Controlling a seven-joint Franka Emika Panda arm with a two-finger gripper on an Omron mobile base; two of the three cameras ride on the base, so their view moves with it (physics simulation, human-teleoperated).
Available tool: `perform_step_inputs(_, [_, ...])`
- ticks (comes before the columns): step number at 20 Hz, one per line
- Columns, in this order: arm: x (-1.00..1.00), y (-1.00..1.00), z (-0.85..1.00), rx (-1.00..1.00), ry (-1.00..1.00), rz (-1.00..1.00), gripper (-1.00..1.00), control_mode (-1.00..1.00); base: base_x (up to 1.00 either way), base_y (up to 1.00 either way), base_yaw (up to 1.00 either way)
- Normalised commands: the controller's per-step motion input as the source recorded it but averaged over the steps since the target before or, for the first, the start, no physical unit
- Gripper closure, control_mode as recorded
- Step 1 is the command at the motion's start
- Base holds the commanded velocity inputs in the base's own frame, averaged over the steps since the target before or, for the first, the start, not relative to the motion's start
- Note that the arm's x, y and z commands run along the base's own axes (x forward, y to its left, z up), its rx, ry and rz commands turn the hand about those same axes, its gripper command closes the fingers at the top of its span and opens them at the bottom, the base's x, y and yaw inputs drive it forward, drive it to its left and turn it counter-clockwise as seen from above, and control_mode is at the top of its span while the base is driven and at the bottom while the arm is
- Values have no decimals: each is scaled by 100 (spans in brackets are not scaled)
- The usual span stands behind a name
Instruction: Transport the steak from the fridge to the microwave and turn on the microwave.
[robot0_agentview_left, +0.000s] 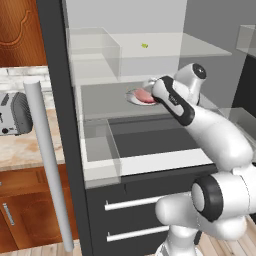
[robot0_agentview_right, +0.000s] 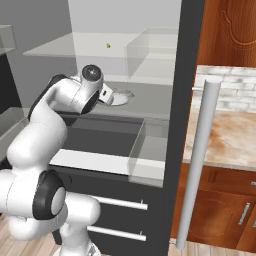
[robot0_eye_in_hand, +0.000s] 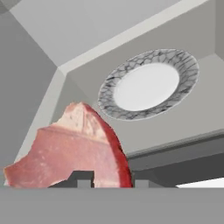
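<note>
The steak (robot0_eye_in_hand: 72, 148) is seen in the hand view directly at the finger tips of the claw (robot0_eye_in_hand: 109, 180), apart from the white plate (robot0_eye_in_hand: 146, 85) with the grey crackled rim, which lies bare on the fridge shelf beyond it. From this it is judged that the meat has been gripped and raised off the plate, so the pick-up is taken as done. The exact contact of the fingers with the slab is cut off at the bottom of that view, so the grip is inferred and not plainly seen.

In the left base view the arm is reached into the open fridge (robot0_agentview_left: 65, 125), and a pink patch is made out at the plate beside the wrist. In the right base view part of the plate is visible past the hand, on the same shelf.

What is left is judged to be most of the task: the steak must be withdrawn from the fridge, carried to the microwave, placed inside, and the microwave switched on.

The clear bins on the shelves appear empty. A small green speck lies on the glass shelf above.
</note>
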Motion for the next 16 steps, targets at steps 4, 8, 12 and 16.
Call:
perform_step_inputs(4, [-64, -3, 21, -10, 0, 0, 100, -100, 0, 0, 0])
perform_step_inputs(8, [-64, -7, 20, -5, 0, 0, 100, -100, 0, 0, 0])
perform_step_inputs(12, [-67, -8, 18, -1, 0, 0, 100, -100, 0, 0, 0])
perform_step_inputs(16, [-65, -13, 13, 0, 0, 0, 100, -100, 0, 0, 0])
